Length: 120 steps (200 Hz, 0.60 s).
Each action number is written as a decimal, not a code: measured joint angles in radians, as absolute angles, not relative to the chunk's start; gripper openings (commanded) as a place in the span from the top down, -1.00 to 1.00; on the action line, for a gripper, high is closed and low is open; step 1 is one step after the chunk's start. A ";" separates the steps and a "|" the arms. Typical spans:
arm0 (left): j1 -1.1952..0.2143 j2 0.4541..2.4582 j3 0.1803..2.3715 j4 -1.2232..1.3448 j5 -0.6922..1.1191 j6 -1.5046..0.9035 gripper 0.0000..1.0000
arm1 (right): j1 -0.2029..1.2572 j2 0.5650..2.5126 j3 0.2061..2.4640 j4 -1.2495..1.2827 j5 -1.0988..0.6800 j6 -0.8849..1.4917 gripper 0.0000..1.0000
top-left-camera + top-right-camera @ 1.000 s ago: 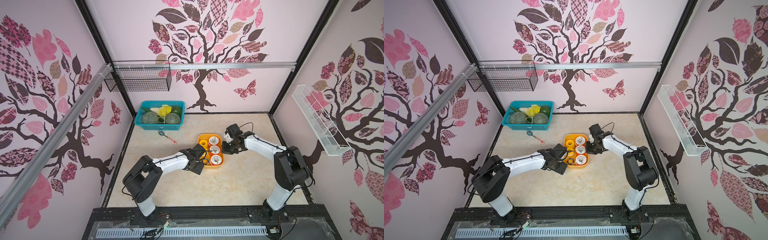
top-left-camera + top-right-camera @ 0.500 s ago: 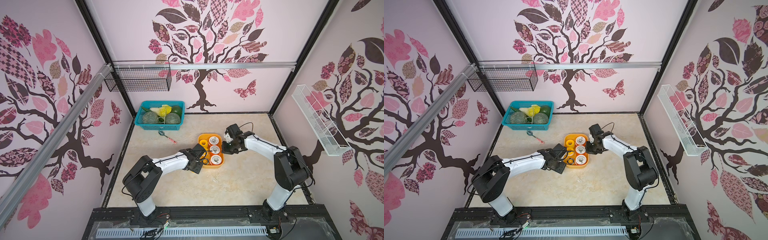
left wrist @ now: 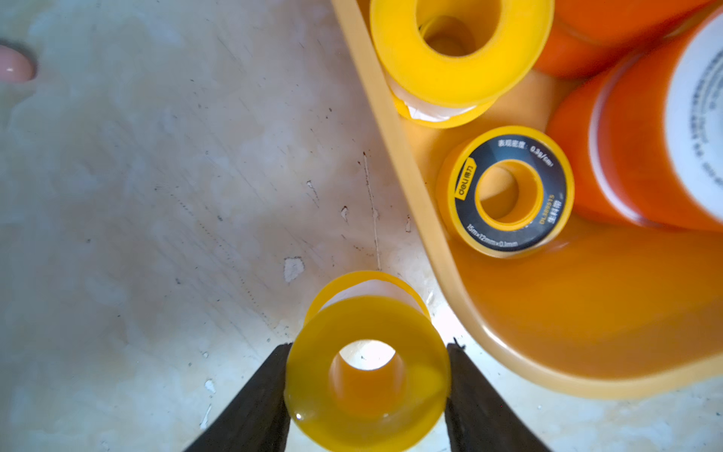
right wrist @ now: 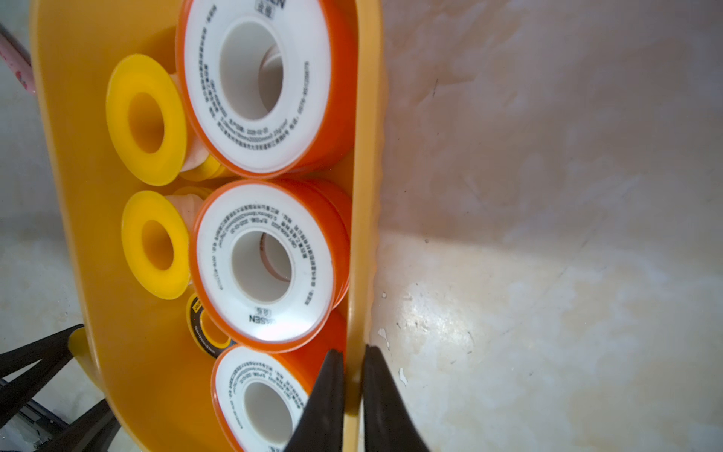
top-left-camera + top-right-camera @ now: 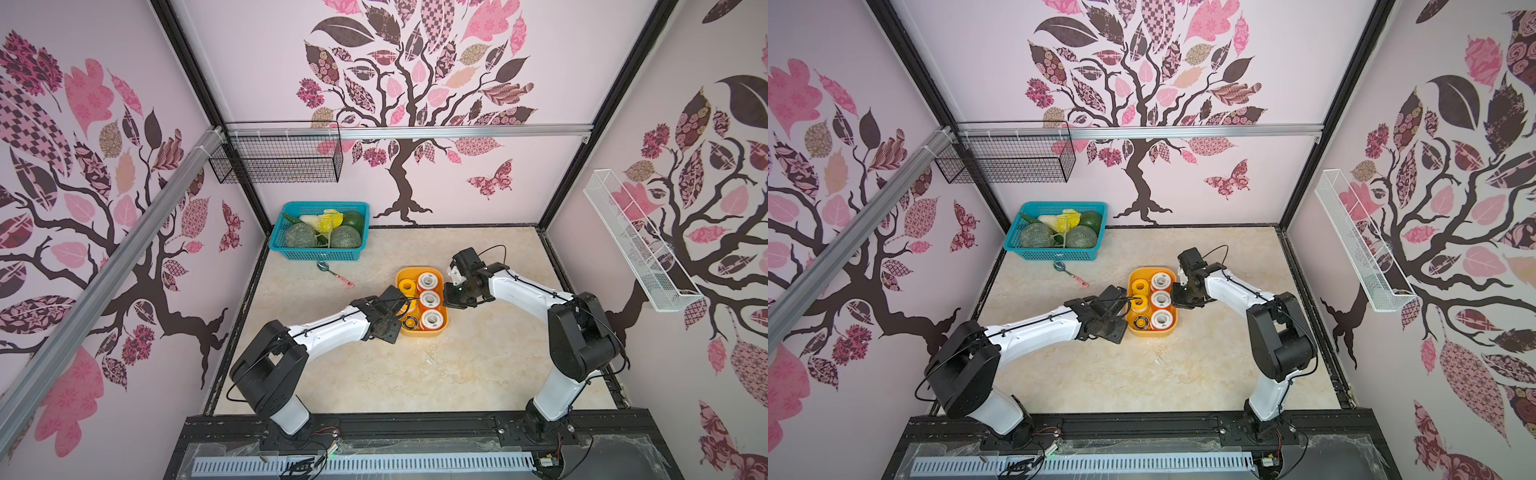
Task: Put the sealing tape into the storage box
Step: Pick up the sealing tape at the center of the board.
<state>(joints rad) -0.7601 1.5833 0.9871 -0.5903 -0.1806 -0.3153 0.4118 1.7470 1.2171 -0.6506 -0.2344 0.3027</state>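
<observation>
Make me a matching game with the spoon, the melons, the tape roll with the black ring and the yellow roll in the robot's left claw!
Things: 1 spoon; 2 melons; 3 black-ringed roll; 4 gripped yellow roll.
Places: A in the orange box; B on the table; C in the left gripper, outside the box; D in the blue basket.
Pairs: 1-B, 2-D, 3-A, 4-C.

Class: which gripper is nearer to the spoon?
Left. The left gripper, holding a yellow roll, is just outside the box on the spoon side; the right gripper pinches the opposite wall, across the box from the spoon.
</observation>
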 measured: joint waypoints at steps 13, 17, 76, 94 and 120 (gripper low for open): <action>-0.760 1.562 0.988 -0.609 -0.199 -0.323 -0.23 | 0.412 1.747 1.217 -0.651 -0.234 0.302 0.70; -0.760 1.555 0.989 -0.616 -0.204 -0.326 -0.23 | 0.412 1.747 1.217 -0.651 -0.234 0.302 0.70; -0.760 1.526 1.085 -0.691 -0.254 -0.332 -0.24 | 0.412 1.747 1.217 -0.650 -0.234 0.303 0.69; -0.760 1.526 1.136 -0.696 -0.244 -0.321 -0.24 | 0.412 1.747 1.217 -0.650 -0.234 0.303 0.69; -0.760 1.544 1.213 -0.696 -0.200 -0.306 -0.24 | 0.412 1.747 1.217 -0.650 -0.234 0.303 0.69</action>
